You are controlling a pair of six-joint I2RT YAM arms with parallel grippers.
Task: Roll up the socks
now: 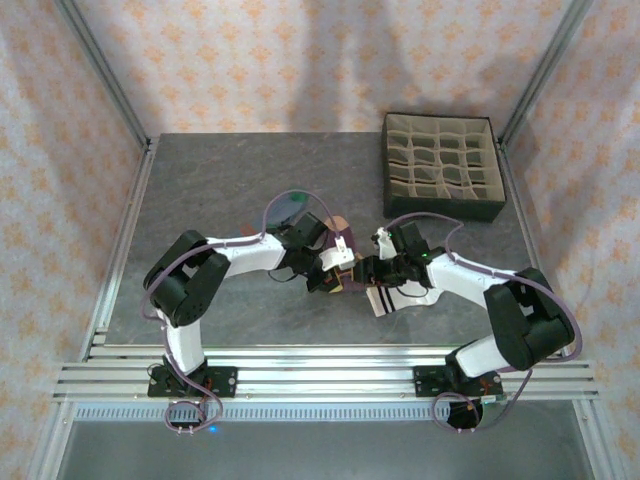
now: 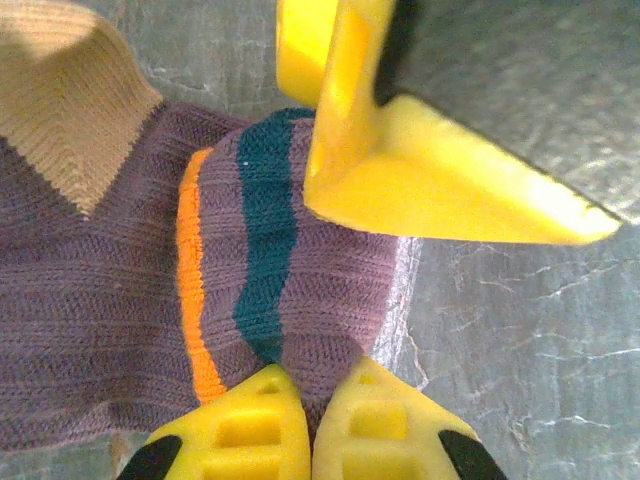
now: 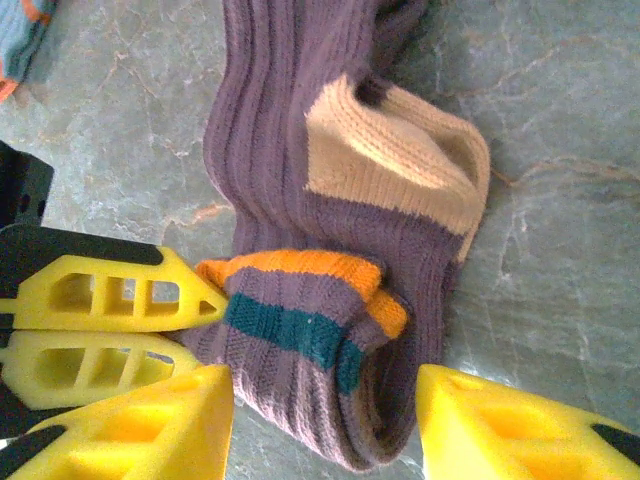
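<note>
The dark purple sock [image 3: 270, 170] lies on the table, its peach patch [image 3: 400, 160] facing up and its orange and teal striped cuff [image 3: 300, 320] folded over. My left gripper [image 2: 312, 415] is shut on the edge of that cuff; in the right wrist view its fingers [image 3: 110, 292] come in from the left. My right gripper [image 3: 325, 430] is open, one finger on each side of the folded cuff. In the top view both grippers [image 1: 350, 270] meet at mid-table. The white sock with black stripes [image 1: 385, 300] lies under the right arm. A bit of the grey-blue sock [image 3: 20, 40] shows beyond.
The dark box of beige grid compartments [image 1: 440, 165] stands at the back right of the grey marble table [image 1: 220, 180]. Metal frame rails run along the table's left and right sides, with patterned curtain walls behind.
</note>
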